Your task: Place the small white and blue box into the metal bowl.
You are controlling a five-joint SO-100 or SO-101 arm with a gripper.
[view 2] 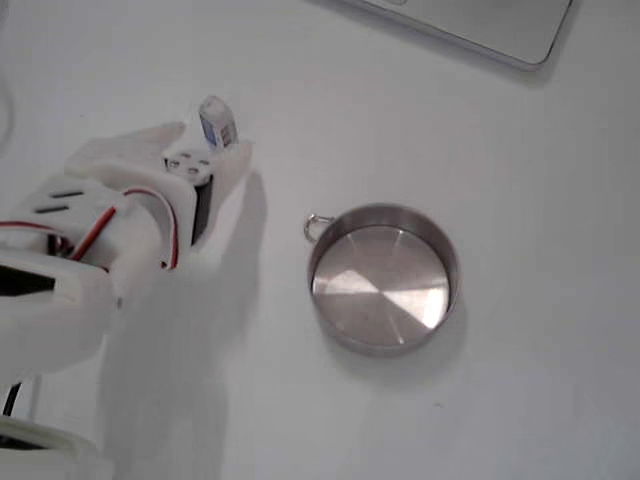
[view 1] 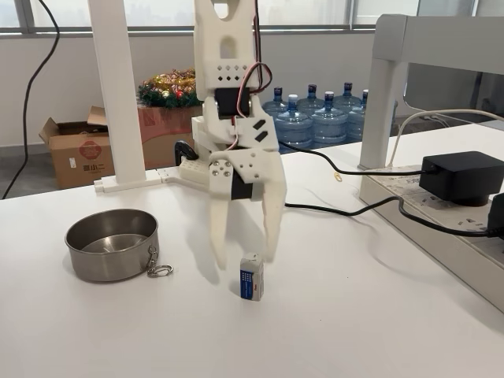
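Note:
The small white and blue box (view 1: 251, 277) stands upright on the white table, its blue face toward the camera in a fixed view. My white gripper (view 1: 246, 256) is low just behind it, pointing down with its fingers spread open; the box sits low by the right finger and nothing is held. From above, the box (view 2: 217, 122) shows just past the tips of the gripper (view 2: 203, 148). The metal bowl (view 1: 110, 268) rests empty to the left, apart from the box, with its ring clip (view 1: 160, 270) toward the gripper. From above, the bowl (view 2: 384, 345) lies to the right.
A power strip with a black adapter (view 1: 461, 175) and black cables (view 1: 346, 209) run along the right side. A white post (view 1: 118, 94) and a white frame leg (view 1: 382, 110) stand behind. A pale flat object (view 2: 470, 25) lies at the table's far edge.

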